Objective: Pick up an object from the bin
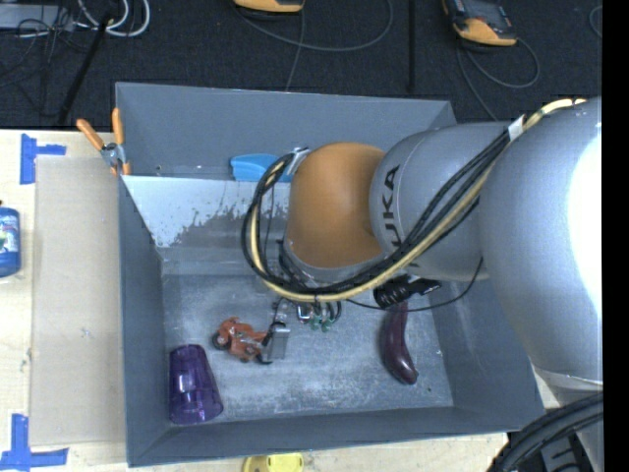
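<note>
We cannot tell whether the jaws are spread or pressed together, since the wrist hides most of them from above. The gripper (276,340) is low over the bin floor, left of centre, its grey tip just beside the right end of a small reddish-brown toy (236,338). It may be touching the toy, but we cannot be sure. The toy lies on the floor, not lifted. Nearer the front left corner, a purple cup (194,383) lies on its side. To the gripper's right, well apart, lies a dark purple aubergine (398,347). Above the gripper sit the orange cover (334,205) and looping cables (257,234). A blue thing (256,167) rests against the back wall of the bin (138,264).
</note>
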